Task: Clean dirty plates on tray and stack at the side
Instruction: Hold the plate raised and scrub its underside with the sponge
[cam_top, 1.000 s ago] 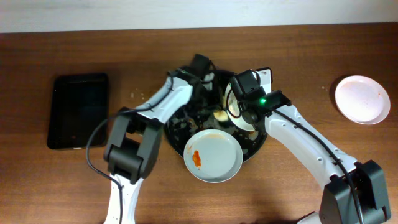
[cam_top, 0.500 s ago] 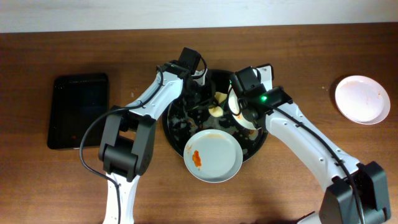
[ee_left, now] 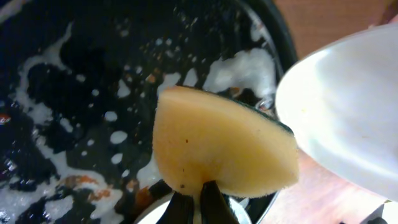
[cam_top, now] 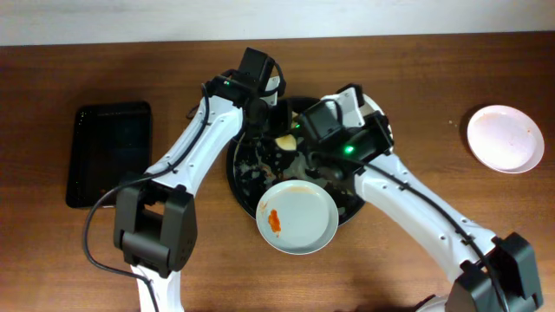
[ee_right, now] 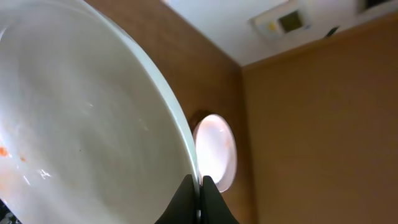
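The round black tray (cam_top: 245,179) sits at the table's middle, streaked with white foam (ee_left: 74,93). My left gripper (cam_top: 276,137) is shut on a yellow sponge (cam_top: 284,139) (ee_left: 217,149) held just above the tray. My right gripper (ee_right: 200,186) is shut on the rim of a white plate (ee_right: 81,124), tilted steeply; this plate shows at the right of the left wrist view (ee_left: 348,124), close beside the sponge. From overhead my right arm hides most of it. A second plate (cam_top: 297,217) with a red-orange smear lies on the tray's front edge.
A third plate (cam_top: 505,139) (ee_right: 217,152) lies on the wooden table at the far right. A smaller black rectangular tray (cam_top: 110,154) lies at the far left. Both arms cross over the round tray.
My right gripper has risen, tipping its plate up on edge. My left gripper has lifted the sponge up and a little to the left, still over the tray.
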Tool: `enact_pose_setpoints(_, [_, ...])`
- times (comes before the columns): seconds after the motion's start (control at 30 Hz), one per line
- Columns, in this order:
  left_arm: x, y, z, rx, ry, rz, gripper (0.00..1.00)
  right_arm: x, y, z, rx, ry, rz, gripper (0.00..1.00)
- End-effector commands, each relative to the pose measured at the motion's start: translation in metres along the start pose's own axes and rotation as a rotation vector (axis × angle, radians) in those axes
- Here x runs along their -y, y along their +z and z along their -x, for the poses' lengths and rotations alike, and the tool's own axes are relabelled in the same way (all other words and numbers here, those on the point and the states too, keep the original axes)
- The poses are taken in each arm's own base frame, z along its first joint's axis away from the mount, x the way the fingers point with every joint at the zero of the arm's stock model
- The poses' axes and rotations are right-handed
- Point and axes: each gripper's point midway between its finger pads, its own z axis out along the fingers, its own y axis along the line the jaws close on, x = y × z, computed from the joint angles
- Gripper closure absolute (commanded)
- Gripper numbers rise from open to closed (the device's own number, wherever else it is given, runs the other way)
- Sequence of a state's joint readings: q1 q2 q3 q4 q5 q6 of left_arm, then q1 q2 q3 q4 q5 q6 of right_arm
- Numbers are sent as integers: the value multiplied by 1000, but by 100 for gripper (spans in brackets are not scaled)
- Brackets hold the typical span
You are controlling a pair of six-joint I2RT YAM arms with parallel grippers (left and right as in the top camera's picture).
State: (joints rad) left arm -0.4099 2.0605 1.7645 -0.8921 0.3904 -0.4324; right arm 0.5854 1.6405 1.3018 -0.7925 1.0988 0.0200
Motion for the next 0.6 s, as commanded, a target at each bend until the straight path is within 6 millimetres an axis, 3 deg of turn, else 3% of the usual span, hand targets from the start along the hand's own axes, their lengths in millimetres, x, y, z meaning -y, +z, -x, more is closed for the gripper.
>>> enact_pose_setpoints(0.0, [-4, -11, 5, 24, 25, 18, 100, 28, -19, 14, 56, 27, -120, 96])
enact_pose_setpoints(0.3, [-18, -16, 10, 28, -4, 29, 100, 26, -23, 15, 66, 38, -120, 96])
enact_pose_setpoints(0.57, [-7, -15, 5, 4, 35, -21, 100, -16, 1, 2, -34, 248, 199, 96])
